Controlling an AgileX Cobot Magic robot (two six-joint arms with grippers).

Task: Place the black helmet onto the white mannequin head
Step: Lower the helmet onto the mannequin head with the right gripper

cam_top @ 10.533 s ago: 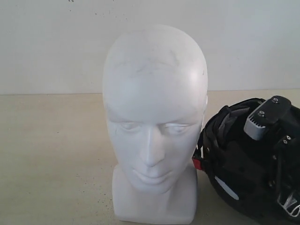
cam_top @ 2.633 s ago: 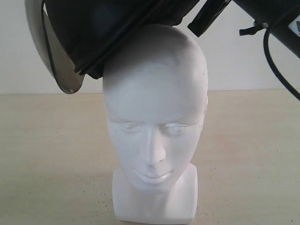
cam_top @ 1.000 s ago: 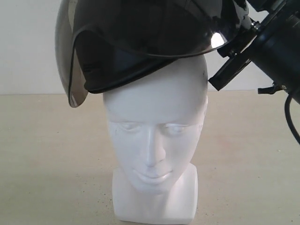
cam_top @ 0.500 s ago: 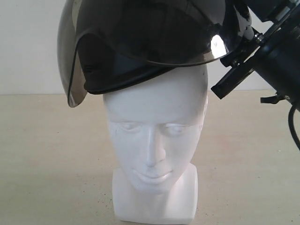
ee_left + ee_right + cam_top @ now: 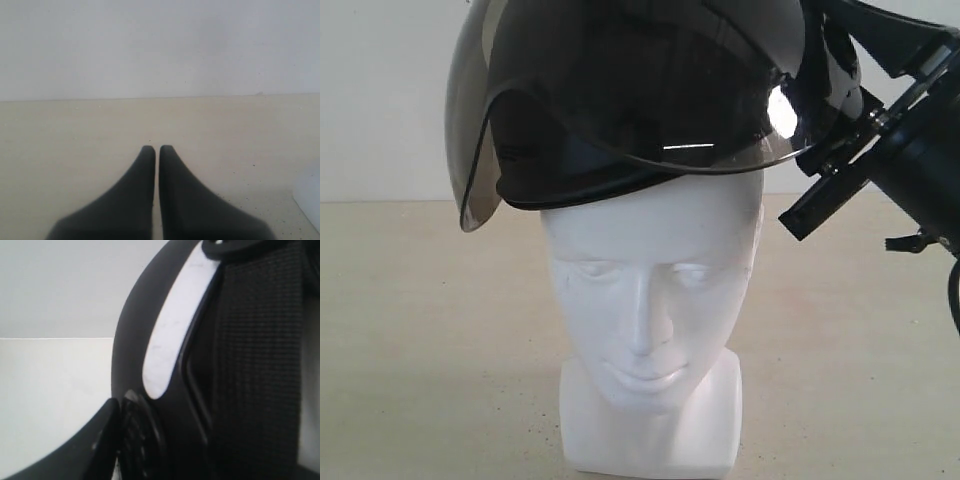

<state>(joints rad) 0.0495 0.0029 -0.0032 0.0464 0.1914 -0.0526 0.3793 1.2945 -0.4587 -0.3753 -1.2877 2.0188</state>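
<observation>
Sitting on the crown of the white mannequin head, the black helmet rests tilted, its rim lower on the left of the exterior view than on the right. Its smoky visor faces the camera and curves out past the forehead, with its left edge hanging beside the temple, clear of the face. The eyes, nose and mouth are uncovered below the rim. The head stands upright on its blocky base on the beige desk, in front of a plain pale wall.

The right gripper is at the helmet's side on the right of the exterior view. One dark finger slants below the rim, just beside the head's upper right side, and the rest of the arm runs off to the right. Its jaws pinch the rim. The right wrist view is filled by the helmet's black edge, a pale glossy strip and a woven black strap, with one finger close against the rim.

The left gripper is low over bare desk, its two fingers pressed together and holding nothing. A white shape cuts into the edge of that view; what it is I cannot tell.
</observation>
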